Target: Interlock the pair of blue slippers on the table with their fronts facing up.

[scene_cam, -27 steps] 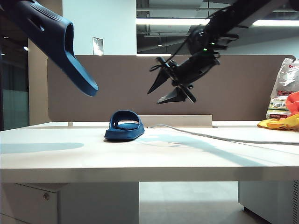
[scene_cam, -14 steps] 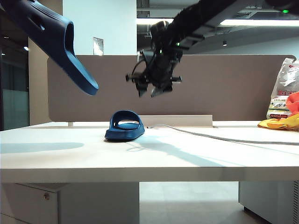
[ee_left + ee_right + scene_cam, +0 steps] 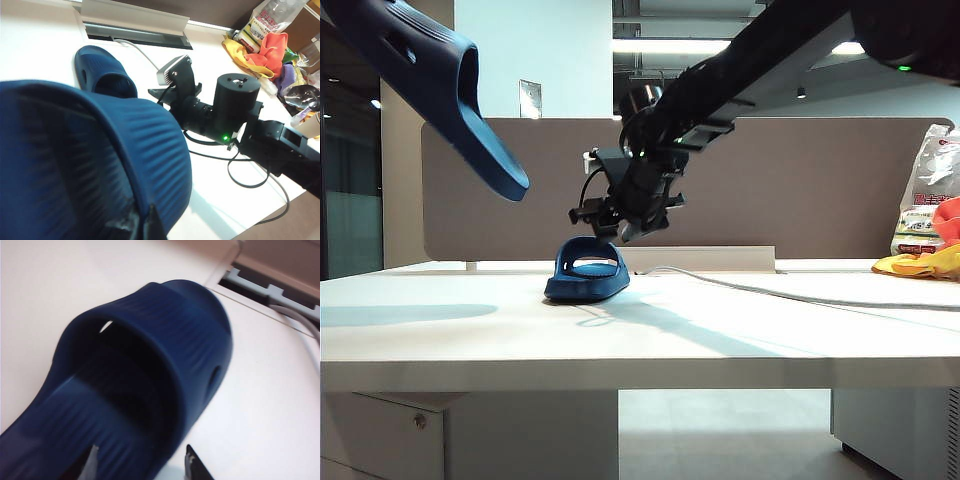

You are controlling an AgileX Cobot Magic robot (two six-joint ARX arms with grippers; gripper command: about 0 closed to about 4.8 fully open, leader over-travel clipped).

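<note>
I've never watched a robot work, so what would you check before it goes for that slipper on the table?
1. Left gripper holds the raised slipper clear of the table: ok.
2. Right gripper open: ok.
3. Right gripper above the second slipper, not touching: ok.
4. Second slipper flat, strap up: ok.
5. Cable clear of that slipper: ok.
6. Left grip firmness: cannot tell.

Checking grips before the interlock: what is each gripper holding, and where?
Left gripper, unseen, holds raised slipper; hold hidden. Right gripper, open, above table slipper, holds nothing.
</note>
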